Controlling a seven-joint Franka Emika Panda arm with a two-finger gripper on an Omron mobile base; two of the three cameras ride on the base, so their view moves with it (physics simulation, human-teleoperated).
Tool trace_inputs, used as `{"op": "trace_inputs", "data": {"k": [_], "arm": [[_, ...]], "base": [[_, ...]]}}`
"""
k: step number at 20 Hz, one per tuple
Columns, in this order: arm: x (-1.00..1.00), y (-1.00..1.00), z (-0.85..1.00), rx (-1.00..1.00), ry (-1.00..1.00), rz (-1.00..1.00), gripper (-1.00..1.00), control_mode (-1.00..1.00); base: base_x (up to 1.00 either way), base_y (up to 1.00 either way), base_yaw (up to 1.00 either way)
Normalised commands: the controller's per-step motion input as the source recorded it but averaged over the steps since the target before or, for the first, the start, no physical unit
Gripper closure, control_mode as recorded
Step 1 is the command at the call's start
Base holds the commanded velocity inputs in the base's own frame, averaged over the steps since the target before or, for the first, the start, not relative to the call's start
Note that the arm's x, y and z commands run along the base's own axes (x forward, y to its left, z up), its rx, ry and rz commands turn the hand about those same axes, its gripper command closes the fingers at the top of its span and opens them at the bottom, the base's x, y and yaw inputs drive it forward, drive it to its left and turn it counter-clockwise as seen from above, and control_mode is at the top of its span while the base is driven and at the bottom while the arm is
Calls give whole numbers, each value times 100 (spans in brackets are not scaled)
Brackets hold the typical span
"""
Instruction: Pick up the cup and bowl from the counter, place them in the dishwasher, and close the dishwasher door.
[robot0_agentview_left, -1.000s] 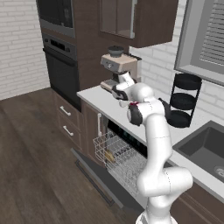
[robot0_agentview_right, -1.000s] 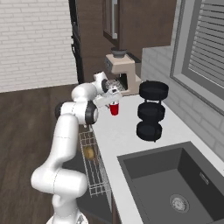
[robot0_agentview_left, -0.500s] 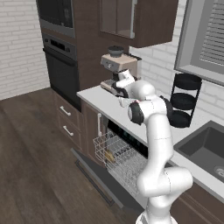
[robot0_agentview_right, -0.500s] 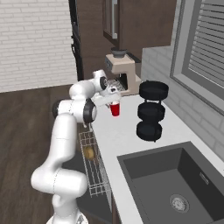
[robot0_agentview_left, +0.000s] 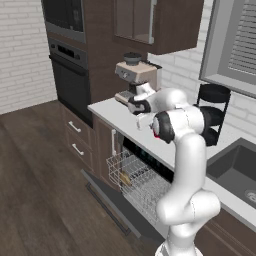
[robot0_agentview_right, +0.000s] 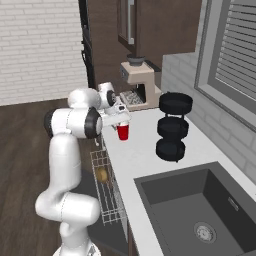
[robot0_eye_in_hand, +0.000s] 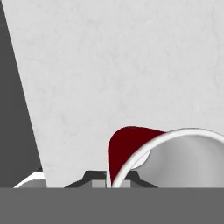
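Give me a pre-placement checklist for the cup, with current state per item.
1. Gripper shut on the cup rim: ok, fingers are closed at the white rim in the hand view.
2. Cup upright and off the counter: ok, it is held straight in the right base view.
3. Grip centred on the rim: cannot tell, the hand view shows just one side of the rim.
4. Dishwasher door down: ok, it lies open below the rack.
5. Rack pulled out with free room: ok; one small tan thing sits in it, the rest looks free.
6. Carry path clear of the three-tier stand: ok, it stands apart from the cup.
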Motion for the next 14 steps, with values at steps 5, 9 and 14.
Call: {"op": "trace_inputs", "data": {"k": [5,9,14], "arm": [[-100,32,0,0,-8,0,100,-100],[-100,13,0,3,-10,0,100,-100],[-100,18,-1,2,-4,0,100,-100]], "base": [[0,0,0],[0,0,0],[0,0,0]]}}
